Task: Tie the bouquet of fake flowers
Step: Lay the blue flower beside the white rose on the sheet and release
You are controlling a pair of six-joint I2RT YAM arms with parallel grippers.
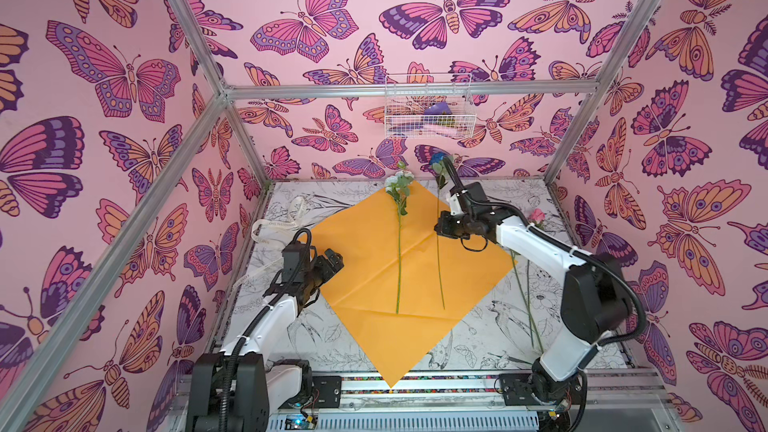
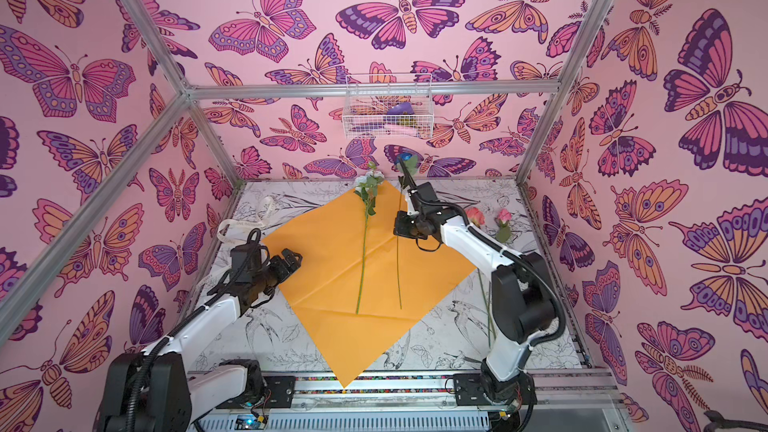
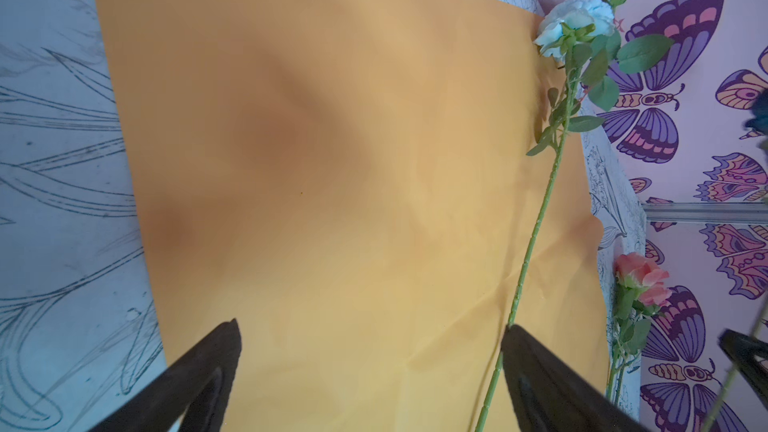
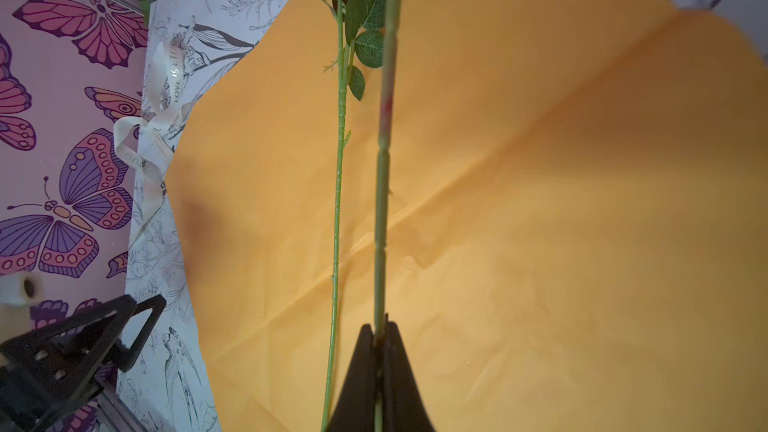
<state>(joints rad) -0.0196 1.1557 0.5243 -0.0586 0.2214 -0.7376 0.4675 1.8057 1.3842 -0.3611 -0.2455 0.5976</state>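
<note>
The orange paper sheet (image 1: 374, 259) lies spread mid-bench (image 1: 478, 326), a white rose (image 1: 398, 184) lying on it; the right gripper (image 4: 379, 332) pinches the blue rose (image 1: 437, 158) by its stem; the left gripper (image 3: 370, 342) gapes wide, empty, over the sheet's left corner; pink roses (image 2: 474, 216) lie near the bench's right edge.

This is a robotics test cell, not a lived-in room. A left arm (image 1: 274, 317) and a right arm (image 1: 536, 243) are mounted on a metal rail (image 1: 415, 384) at the front of a small tabletop (image 1: 478, 326). Bare aluminium framing (image 1: 407, 91) carries pink butterfly-print panels (image 1: 104, 76) on 3 sides (the same print throughout). A wire basket (image 1: 428, 126) hangs on the back panel, and an exposed circuit board (image 1: 297, 421) sits below the rail.
</note>
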